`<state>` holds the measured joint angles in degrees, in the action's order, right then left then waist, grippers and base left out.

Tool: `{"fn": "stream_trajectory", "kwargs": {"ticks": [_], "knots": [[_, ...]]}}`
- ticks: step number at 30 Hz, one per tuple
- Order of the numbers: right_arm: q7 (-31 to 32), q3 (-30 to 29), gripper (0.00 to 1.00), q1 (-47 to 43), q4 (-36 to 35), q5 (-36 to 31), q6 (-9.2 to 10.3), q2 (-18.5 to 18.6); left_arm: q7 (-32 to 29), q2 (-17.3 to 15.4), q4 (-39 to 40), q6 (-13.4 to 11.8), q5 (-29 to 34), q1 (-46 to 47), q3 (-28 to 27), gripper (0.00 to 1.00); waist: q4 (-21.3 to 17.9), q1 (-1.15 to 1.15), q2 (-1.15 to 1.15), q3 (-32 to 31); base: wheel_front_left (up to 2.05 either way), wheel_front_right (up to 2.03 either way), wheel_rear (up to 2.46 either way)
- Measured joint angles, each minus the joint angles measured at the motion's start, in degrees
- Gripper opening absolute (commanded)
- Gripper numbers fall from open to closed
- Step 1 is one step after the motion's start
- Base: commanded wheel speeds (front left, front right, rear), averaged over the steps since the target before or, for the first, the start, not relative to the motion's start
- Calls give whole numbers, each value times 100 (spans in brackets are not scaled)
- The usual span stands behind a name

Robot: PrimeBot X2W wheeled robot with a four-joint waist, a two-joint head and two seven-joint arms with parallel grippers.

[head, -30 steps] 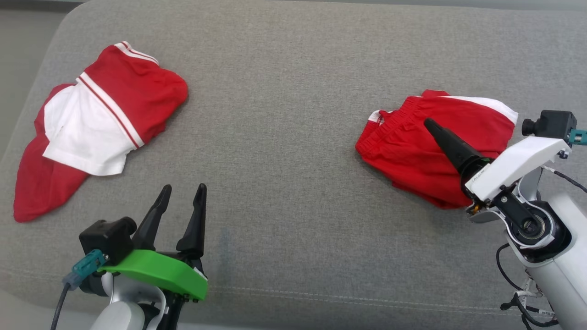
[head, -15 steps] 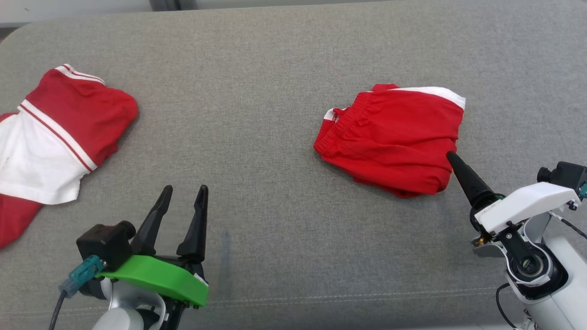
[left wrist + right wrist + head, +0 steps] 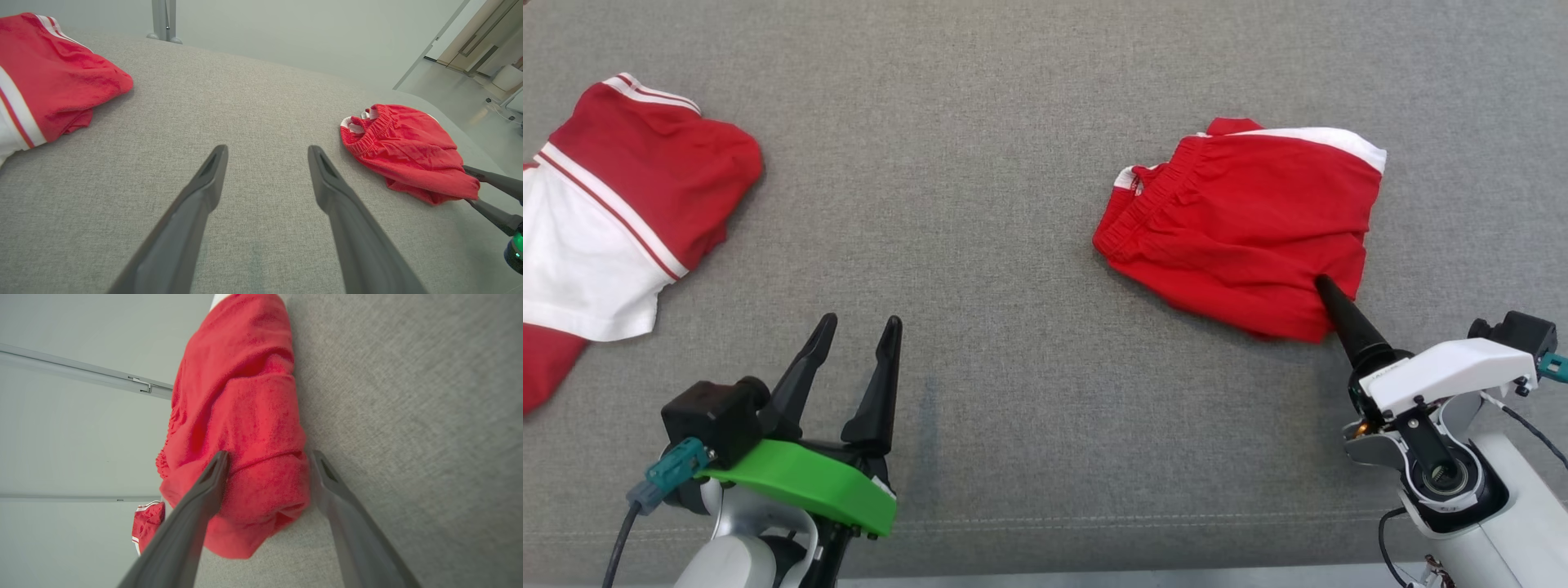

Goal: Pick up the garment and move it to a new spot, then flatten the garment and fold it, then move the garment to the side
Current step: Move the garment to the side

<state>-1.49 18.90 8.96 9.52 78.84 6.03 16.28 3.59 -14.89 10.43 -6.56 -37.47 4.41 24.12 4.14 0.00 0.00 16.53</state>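
a folded pair of red cotton shorts (image 3: 1241, 220) lies at the right of the head view on a grey woven cushion (image 3: 1013, 163). folding looks done, so only the move aside seems left. the right gripper (image 3: 267, 457), rolled on edge, straddles the shorts' near corner with its fingers spread wide, not yet pinching. the left gripper (image 3: 860, 320) hovers lower left, spread and empty.

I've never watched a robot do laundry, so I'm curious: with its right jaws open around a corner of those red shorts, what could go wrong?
1. The right jaws straddle only the bunched near corner of the red shorts; closing there may catch one layer, so the fold could spill open when lifted.
2. One jaw lies close to the grey cushion, so it may pinch upholstery too.
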Motion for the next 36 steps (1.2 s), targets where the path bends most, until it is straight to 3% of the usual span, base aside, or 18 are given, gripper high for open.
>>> {"fn": "stream_trajectory", "kwargs": {"ticks": [4,14,15,16,17,18,22,27,33,34,36], "knots": [[0,7,100,17,162,182,-157,-160,-2,-4,54,-1,23,104,-1,100,64,0,0,86,0,0,0],[24,166,100,172,387,435,-817,-564,-54,-2,47,-1,45,143,-1,100,101,0,0,142,0,0,0],[16,162,48,186,404,438,-877,-570,-54,0,45,-1,45,143,0,100,99,0,0,142,0,0,0],[2,147,18,216,422,445,-943,-582,-58,0,40,-1,45,144,1,100,98,0,0,140,0,0,0],[2,132,0,253,427,470,-1024,-593,-58,1,33,-1,45,144,1,100,96,0,0,138,0,0,0],[75,185,0,324,424,513,-1139,-592,-57,3,5,-2,45,146,-2,100,93,0,0,127,0,0,0],[303,290,0,351,410,542,-1150,-476,-58,7,-10,-2,45,146,-4,100,82,0,0,104,0,0,0],[1093,571,0,447,419,391,-1129,382,-58,10,-22,-4,45,145,-29,100,35,0,0,80,0,0,0],[1927,382,0,805,321,428,-877,1389,-58,22,-37,-8,45,146,-35,100,-24,0,0,48,0,0,0],[2232,341,0,907,263,514,-742,1645,-57,26,-34,-8,45,144,-47,100,-42,0,0,40,0,0,0],[2398,347,0,955,250,535,-672,1751,-58,25,-27,-8,45,144,-63,100,-55,0,0,43,0,0,0]]}}
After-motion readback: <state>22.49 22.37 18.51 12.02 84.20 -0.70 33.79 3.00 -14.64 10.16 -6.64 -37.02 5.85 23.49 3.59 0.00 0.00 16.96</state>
